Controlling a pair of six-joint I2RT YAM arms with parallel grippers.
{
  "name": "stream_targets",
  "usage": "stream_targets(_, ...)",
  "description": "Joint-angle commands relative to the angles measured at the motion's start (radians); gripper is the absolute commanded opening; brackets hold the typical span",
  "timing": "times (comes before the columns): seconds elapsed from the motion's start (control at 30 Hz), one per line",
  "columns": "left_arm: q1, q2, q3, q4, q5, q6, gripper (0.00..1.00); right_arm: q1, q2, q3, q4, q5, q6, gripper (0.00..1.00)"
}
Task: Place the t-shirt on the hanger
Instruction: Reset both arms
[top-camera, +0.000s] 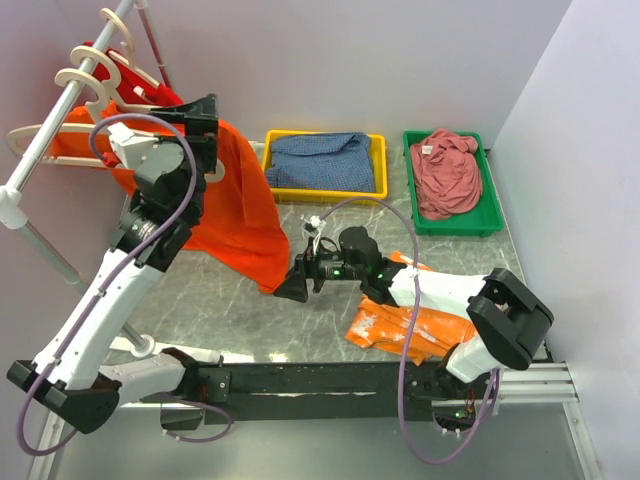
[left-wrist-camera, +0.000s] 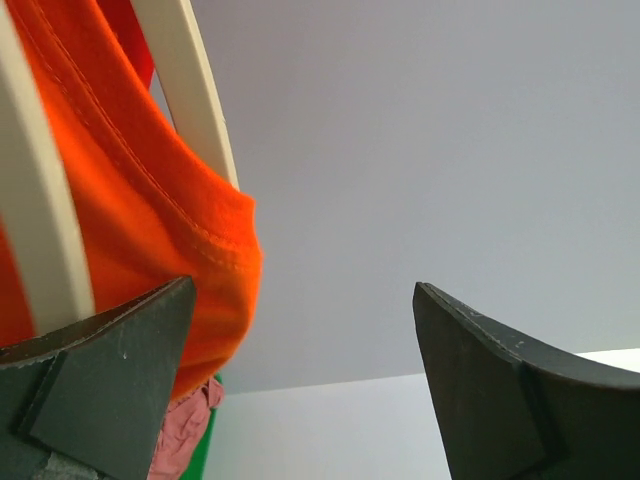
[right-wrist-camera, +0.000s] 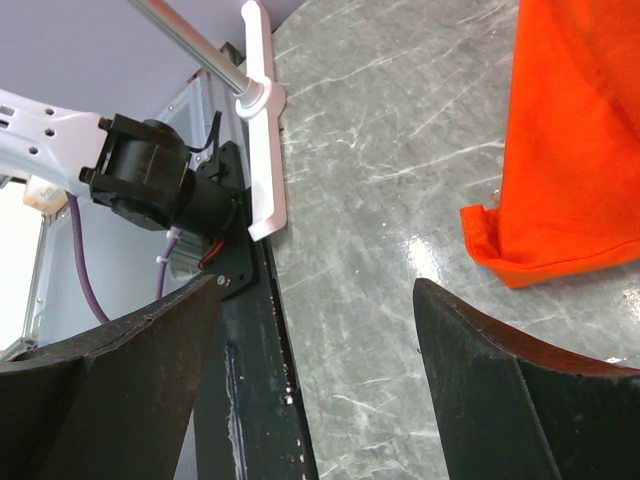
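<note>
The bright orange-red t-shirt (top-camera: 240, 215) hangs from the rack at the left, and its lower corner reaches the table. A cream hanger (top-camera: 35, 131) carries it. In the left wrist view its cloth (left-wrist-camera: 150, 210) hangs between the hanger's cream bars (left-wrist-camera: 190, 90). My left gripper (top-camera: 210, 130) is raised beside the shirt's shoulder. It is open and empty (left-wrist-camera: 305, 340), with the cloth against its left finger (left-wrist-camera: 110, 380). My right gripper (top-camera: 296, 284) is low over the table next to the shirt's bottom corner (right-wrist-camera: 560, 200). It is open and empty (right-wrist-camera: 315, 350).
Other cream hangers (top-camera: 100, 75) hang on the metal rail (top-camera: 60, 110). The rack's white foot (right-wrist-camera: 262, 150) stands by the table's near edge. A lighter-orange cloth (top-camera: 400, 322) lies under my right arm. At the back are a yellow tray (top-camera: 325, 136) with blue cloth and a green tray (top-camera: 450, 225) with a dark red shirt.
</note>
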Motion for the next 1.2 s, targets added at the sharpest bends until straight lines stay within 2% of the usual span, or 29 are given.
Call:
stream_targets(0.0,-0.061,-0.028,0.059,-0.04,-0.094,0.056,0.97,-0.014,-0.017,0.036,0.04,-0.026,-0.019,0.86)
stream_targets(0.4,-0.239,-0.076,0.034,-0.094,-0.176,0.132,0.96,-0.028,-0.118,0.034,-0.015,-0.003,-0.044,0.86)
stream_targets(0.63,-0.31,-0.11,0.004,-0.062,-0.104,0.256,0.96,-0.028,-0.233,-0.003,-0.054,0.071,-0.059,0.86)
stream_targets(0.77,-0.334,-0.101,-0.006,-0.022,0.022,0.379,0.96,-0.028,-0.362,-0.047,-0.101,0.216,-0.064,0.87)
stream_targets(0.87,-0.369,-0.061,-0.007,0.003,0.109,0.477,0.96,-0.028,-0.457,-0.087,-0.158,0.447,-0.052,0.88)
stream_targets(0.9,-0.382,-0.047,-0.006,-0.002,0.12,0.5,0.97,-0.027,-0.483,-0.099,-0.175,0.571,-0.044,0.88)
stream_targets(0.97,-0.417,-0.01,-0.013,-0.011,0.136,0.555,0.97,-0.028,-0.552,-0.128,-0.231,0.707,-0.035,0.88)
stream_targets(1.0,-0.425,0.001,-0.023,-0.017,0.143,0.575,0.96,-0.028,-0.574,-0.135,-0.255,0.838,-0.012,0.89)
stream_targets(1.17,-0.437,0.056,-0.188,0.05,0.224,0.623,0.97,-0.033,-0.66,-0.188,-0.374,1.093,0.048,0.9)
